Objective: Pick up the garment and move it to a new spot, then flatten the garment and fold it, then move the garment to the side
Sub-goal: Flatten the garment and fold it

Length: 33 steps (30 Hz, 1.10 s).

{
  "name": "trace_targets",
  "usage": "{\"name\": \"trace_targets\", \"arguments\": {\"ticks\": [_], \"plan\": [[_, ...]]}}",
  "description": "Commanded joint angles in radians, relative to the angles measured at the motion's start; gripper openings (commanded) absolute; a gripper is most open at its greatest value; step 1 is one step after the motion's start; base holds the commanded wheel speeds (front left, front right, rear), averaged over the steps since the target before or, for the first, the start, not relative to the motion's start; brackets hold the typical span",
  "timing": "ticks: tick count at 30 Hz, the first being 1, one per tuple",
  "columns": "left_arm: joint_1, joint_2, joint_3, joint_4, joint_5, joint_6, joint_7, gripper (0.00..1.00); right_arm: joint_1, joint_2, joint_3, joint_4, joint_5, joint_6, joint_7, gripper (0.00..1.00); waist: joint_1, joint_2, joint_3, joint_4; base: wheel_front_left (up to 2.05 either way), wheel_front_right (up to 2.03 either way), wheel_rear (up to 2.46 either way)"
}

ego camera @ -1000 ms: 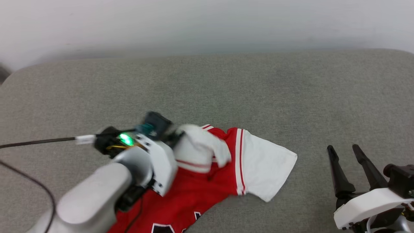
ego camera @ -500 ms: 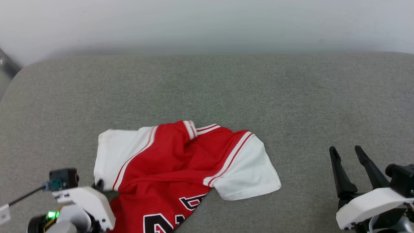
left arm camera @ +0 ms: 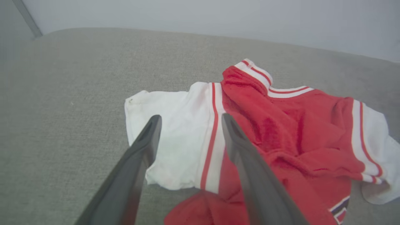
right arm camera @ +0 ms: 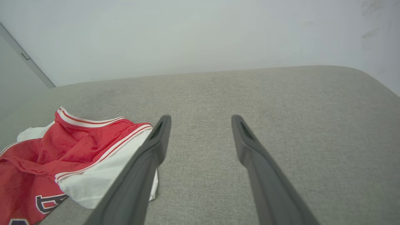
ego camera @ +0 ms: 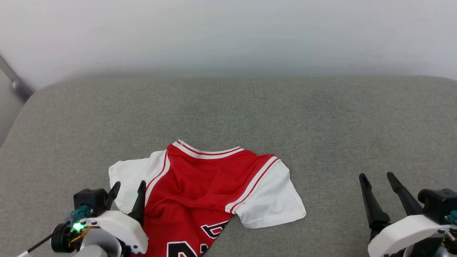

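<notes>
Lower left: left gripper (ego camera: 129, 185), fingers spread, holding nothing, tips over a white sleeve. Bottom centre: garment (ego camera: 200, 182) lies rumpled on the grey cushion (ego camera: 228, 107) — red body, white sleeves, striped trim, black lettering at the frame's bottom edge. Lower right: right gripper (ego camera: 376, 176) — fingers apart, empty.

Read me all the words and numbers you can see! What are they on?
Black white-edged lettering on the red garment: only a piece shows past a fold, unreadable.
Big black number below it: cut off at the head view's bottom edge, unreadable.
Nothing else bears text.
</notes>
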Motion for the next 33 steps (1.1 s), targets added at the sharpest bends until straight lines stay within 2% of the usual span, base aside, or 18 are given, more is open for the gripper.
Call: {"name": "trace_targets", "arguments": {"ticks": [1,11,17,20,28,33], "plan": [[-0.008,-0.003,0.002,-0.009,0.015,0.005,-0.01,1.0,0.005,0.002,0.0,-0.001,-0.002,-0.001,0.001,1.0,0.0,0.0,-0.014,0.001,0.0,0.0,0.0],[0.042,-0.031,0.072,-0.23,0.173,0.088,-0.046,1.0,0.033,0.002,0.0,-0.016,-0.001,-0.001,0.017,1.0,0.0,0.0,-0.063,0.011,0.0,0.0,0.0],[0.094,-0.057,0.129,-0.321,0.243,0.101,-0.045,1.0,0.027,-0.016,-0.005,0.022,0.035,-0.001,0.086,1.0,0.0,0.0,-0.062,0.042,0.0,0.0,0.0],[0.105,-0.081,0.146,-0.342,0.265,0.09,-0.045,1.0,-0.002,-0.049,0.007,0.076,0.088,-0.001,0.184,1.0,0.0,0.0,-0.053,0.069,0.0,0.0,0.0],[0.078,-0.155,0.165,-0.329,0.311,0.036,-0.045,1.0,-0.078,-0.142,0.053,0.196,0.229,-0.001,0.551,1.0,0.0,0.0,0.005,0.175,0.0,0.0,0.0],[0.056,-0.198,0.187,-0.308,0.34,-0.003,-0.045,1.0,-0.161,-0.159,0.108,0.245,0.255,-0.001,0.653,1.0,0.0,0.0,0.056,0.216,0.0,0.0,0.0]]}}
